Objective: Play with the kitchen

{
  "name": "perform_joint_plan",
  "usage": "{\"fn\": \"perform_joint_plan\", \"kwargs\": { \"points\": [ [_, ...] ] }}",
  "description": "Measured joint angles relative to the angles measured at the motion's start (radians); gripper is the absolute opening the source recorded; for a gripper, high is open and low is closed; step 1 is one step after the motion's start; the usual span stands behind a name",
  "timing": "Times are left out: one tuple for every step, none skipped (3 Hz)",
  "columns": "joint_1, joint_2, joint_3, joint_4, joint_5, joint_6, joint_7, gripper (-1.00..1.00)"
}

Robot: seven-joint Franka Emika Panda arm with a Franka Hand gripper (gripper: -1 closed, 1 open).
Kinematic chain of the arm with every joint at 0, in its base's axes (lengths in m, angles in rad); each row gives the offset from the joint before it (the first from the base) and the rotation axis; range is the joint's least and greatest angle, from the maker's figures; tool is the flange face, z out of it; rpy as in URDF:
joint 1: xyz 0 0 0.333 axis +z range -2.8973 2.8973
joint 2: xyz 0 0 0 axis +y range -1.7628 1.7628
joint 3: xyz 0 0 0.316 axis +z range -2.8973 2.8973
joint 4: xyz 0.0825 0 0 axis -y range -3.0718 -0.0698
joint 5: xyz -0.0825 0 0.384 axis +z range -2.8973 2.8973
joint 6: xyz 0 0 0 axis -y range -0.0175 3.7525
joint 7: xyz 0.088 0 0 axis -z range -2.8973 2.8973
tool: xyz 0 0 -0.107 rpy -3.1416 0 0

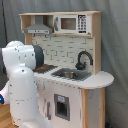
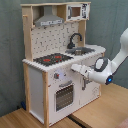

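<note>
Tall toy play kitchen of pale wood and white panels (image 1: 70,75) (image 2: 55,60), standing upright on a pale wooden floor (image 2: 100,112) before a grey backdrop; centred in the first exterior view, towards the second exterior view's left. Black hob with red rings (image 2: 52,59) on the worktop, beside a recessed metal sink (image 1: 70,75) (image 2: 82,50) with an arched black faucet (image 1: 84,57) (image 2: 75,39) behind it. Grey extractor hood (image 1: 39,29) (image 2: 49,20) mounted above the hob; toy microwave with dark window (image 1: 70,23) (image 2: 76,11) in the upper shelf next to it. White tiled back panel (image 1: 62,50) between worktop and shelf. Oven door with dark window (image 2: 64,95) in the lower front, knobs (image 2: 57,76) above it; oven door hidden behind the arm in the first exterior view. White robot arm (image 1: 22,85) (image 2: 117,52) filling the first exterior view's left foreground and covering part of the kitchen's front; entering from the second exterior view's right. White gripper (image 2: 76,68) held level at the kitchen's front panel, near the knobs, just under the worktop edge. Contact with the panel not determinable. Pincer opening: cannot tell, fingers not distinguishable in either view.
</note>
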Motion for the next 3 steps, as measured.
{"fn": "perform_joint_plan", "kwargs": {
  "points": [
    [0.0,0.001,0.0,0.0,-0.001,0.001,0.102,-1.0],
    [0.0,0.001,0.0,0.0,-0.004,0.001,0.231,-1.0],
    [0.0,0.002,0.0,-0.001,-0.007,0.001,0.341,-1.0]
  ]
}}
